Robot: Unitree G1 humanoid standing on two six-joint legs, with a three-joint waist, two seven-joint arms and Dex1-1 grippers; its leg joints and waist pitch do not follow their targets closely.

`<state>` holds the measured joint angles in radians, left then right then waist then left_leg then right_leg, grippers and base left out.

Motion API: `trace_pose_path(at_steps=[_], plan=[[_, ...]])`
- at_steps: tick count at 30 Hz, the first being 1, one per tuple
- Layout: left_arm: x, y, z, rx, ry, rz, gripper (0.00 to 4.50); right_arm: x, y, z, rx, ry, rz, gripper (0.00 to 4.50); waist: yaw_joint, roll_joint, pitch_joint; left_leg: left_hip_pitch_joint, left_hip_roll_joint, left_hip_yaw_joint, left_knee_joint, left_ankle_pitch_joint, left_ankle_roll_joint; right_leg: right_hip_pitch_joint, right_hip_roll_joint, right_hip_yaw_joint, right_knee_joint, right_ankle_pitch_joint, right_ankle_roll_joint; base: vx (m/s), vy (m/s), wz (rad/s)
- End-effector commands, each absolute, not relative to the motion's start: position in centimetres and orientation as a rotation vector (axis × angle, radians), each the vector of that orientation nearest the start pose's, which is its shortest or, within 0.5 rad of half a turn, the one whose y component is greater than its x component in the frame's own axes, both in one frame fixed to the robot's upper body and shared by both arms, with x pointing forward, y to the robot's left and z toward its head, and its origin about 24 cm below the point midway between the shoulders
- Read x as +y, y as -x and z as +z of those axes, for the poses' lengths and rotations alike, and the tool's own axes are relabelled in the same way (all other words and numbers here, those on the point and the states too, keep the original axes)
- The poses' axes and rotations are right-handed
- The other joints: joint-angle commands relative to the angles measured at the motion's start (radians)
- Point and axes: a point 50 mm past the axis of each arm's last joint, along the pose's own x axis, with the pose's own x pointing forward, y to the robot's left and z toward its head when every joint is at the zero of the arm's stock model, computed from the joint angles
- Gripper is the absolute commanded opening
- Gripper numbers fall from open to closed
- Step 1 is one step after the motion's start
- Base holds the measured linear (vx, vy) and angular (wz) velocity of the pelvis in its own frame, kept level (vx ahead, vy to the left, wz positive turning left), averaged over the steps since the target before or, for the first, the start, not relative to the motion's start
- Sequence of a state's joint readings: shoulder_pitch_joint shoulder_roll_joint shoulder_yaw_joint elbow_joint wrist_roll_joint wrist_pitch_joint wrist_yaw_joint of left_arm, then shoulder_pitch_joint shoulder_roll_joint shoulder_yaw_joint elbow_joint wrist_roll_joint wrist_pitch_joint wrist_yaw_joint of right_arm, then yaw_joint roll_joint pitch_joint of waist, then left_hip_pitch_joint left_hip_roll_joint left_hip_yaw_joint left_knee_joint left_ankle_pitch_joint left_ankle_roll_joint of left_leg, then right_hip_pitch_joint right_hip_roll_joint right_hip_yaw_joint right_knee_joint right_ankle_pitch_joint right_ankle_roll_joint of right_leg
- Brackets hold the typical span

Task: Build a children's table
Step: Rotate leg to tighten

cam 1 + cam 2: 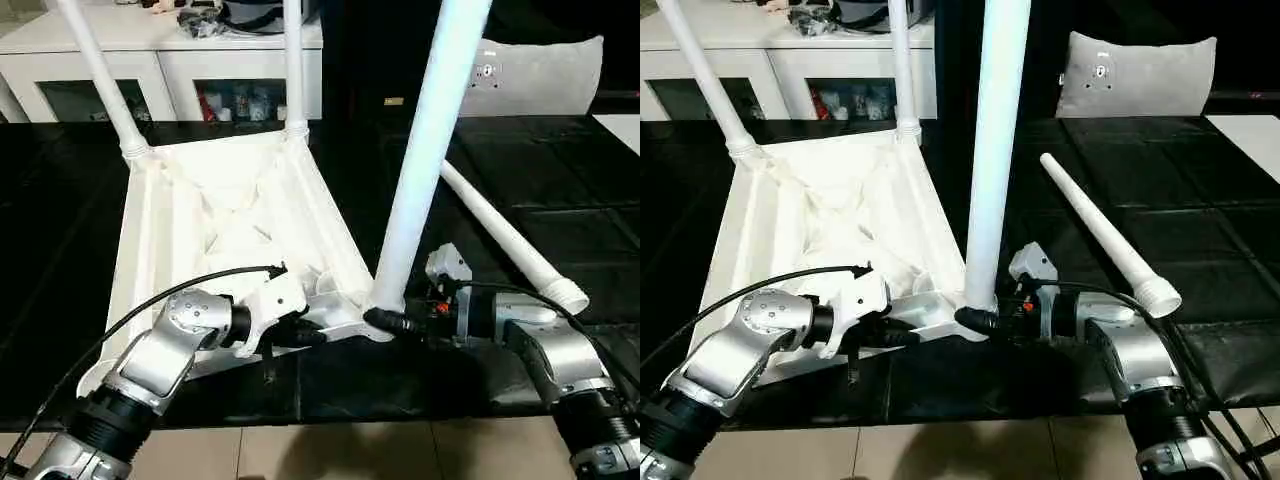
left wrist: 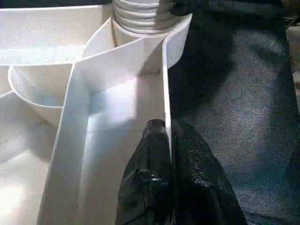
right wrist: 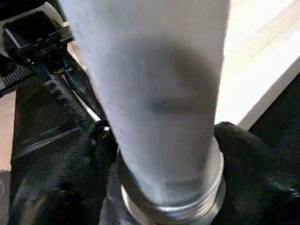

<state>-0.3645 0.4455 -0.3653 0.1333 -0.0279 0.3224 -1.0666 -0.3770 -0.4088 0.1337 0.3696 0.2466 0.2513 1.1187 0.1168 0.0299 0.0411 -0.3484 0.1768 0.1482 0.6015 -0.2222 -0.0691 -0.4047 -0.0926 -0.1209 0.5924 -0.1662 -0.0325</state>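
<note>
item: children's table (image 1: 215,225), lying upside down on the black counter (image 1: 560,180), 2 legs standing at its far corners. step: left gripper (image 2: 165,140) is pinching the near rim; right gripper (image 3: 164,154) is closing round leg 3 (image 1: 425,150) at the near-right socket. next: twisting it home; leg 4 (image 1: 1100,225) is lying loose to the right.

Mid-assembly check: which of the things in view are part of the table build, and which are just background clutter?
Part of the job:
- upturned tabletop
- two far legs already standing in their sockets
- near leg at the right gripper
- loose leg lying on the black mat

Just lying about:
- white cabinet
- grey cushion
</note>
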Motion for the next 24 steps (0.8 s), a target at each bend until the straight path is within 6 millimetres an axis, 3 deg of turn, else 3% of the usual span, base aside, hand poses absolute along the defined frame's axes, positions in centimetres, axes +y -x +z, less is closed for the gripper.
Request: trace_pose_path(at_steps=[1, 10, 13, 17, 18, 20, 21, 22, 23, 24], plan=[[11.3, -27.2, 5.4, 0.422, -0.431, -1.363, 0.0, -15.9, -29.1, 4.9, 0.344, 0.025, 1.176, 3.06, -0.003, -0.012, -0.06, -0.009, 0.049, -0.002, -0.07, -0.08, 0.08, 0.064, -0.067, 0.06, -0.067, -0.273, -0.165, 0.0, 0.0, 0.0], [11.2, -27.0, 5.2, 0.441, -0.401, -1.358, 0.0, -15.6, -28.1, 4.0, 0.378, -0.011, 1.182, 2.64, -0.001, -0.011, -0.061, -0.009, 0.049, -0.003, -0.07, -0.07, 0.084, 0.064, -0.066, 0.06, -0.063, -0.245, -0.172, 0.0, 0.0, 0.0], [10.5, -27.5, 4.8, 0.446, -0.336, -1.276, 0.0, -14.9, -28.5, 2.8, 0.424, -0.067, 1.036, 2.64, -0.004, -0.01, -0.058, -0.009, 0.049, -0.003, -0.072, -0.086, 0.075, 0.063, -0.066, 0.06, -0.067, -0.272, -0.168, 0.0, 0.0, 0.0], [9.7, -28.4, 4.7, 0.44, -0.281, -1.16, 0.0, -14.3, -29.1, 2.0, 0.448, -0.075, 0.9, 2.63, -0.017, -0.013, -0.044, -0.002, 0.042, -0.002, -0.081, -0.193, 0.029, 0.058, -0.067, 0.052, -0.097, -0.48, -0.097, 0.0, 0.0, 0.0], [9.2, -29.0, 4.8, 0.432, -0.243, -1.087, 0.0, -13.9, -29.5, 1.8, 0.45, -0.089, 0.824, 2.63, -0.021, -0.014, -0.041, 0.005, 0.039, -0.005, -0.082, -0.242, 0.017, 0.055, -0.067, 0.047, -0.107, -0.563, -0.064, 0.0, 0.0, 0.0], [8.8, -29.4, 4.8, 0.427, -0.217, -1.039, 0.0, -13.7, -29.8, 1.6, 0.452, -0.099, 0.772, 2.63, -0.03, -0.015, -0.039, 0.014, 0.032, -0.009, -0.079, -0.282, 0.009, 0.051, -0.068, 0.039, -0.123, -0.641, -0.022, 0.0, 0.0, 0.0], [7.6, -30.8, 5.4, 0.4, -0.143, -0.895, 0.0, -13.3, -30.7, 1.4, 0.459, -0.121, 0.604, 2.63, -0.036, -0.012, -0.04, 0.018, 0.032, -0.009, -0.079, -0.288, 0.01, 0.048, -0.068, 0.037, -0.128, -0.648, -0.014, 0.0, 0.0, 0.0], [7.6, -30.8, 5.4, 0.4, -0.143, -0.895, 0.0, -13.3, -30.7, 1.4, 0.459, -0.121, 0.604, 2.63, -0.042, -0.012, -0.038, 0.015, 0.033, -0.008, -0.081, -0.285, 0.007, 0.049, -0.064, 0.036, -0.13, -0.642, -0.014, 0.0, 0.0, 0.0], [7.6, -30.8, 5.4, 0.4, -0.143, -0.895, 0.0, -13.3, -30.7, 1.4, 0.459, -0.121, 0.604, 2.63, -0.044, -0.014, -0.043, 0.015, 0.03, -0.013, -0.08, -0.28, 0.005, 0.054, -0.065, 0.028, -0.131, -0.628, -0.008, 0.0, 0.0, 0.0], [6.4, -31.6, 6.0, 0.368, -0.103, -0.808, 0.0, -13.1, -31.2, 1.3, 0.459, -0.121, 0.5, 2.63, -0.047, -0.013, -0.048, 0.005, 0.034, -0.014, -0.084, -0.252, 0.013, 0.062, -0.067, 0.034, -0.123, -0.568, -0.015, 0.0, 0.0, 0.0]])
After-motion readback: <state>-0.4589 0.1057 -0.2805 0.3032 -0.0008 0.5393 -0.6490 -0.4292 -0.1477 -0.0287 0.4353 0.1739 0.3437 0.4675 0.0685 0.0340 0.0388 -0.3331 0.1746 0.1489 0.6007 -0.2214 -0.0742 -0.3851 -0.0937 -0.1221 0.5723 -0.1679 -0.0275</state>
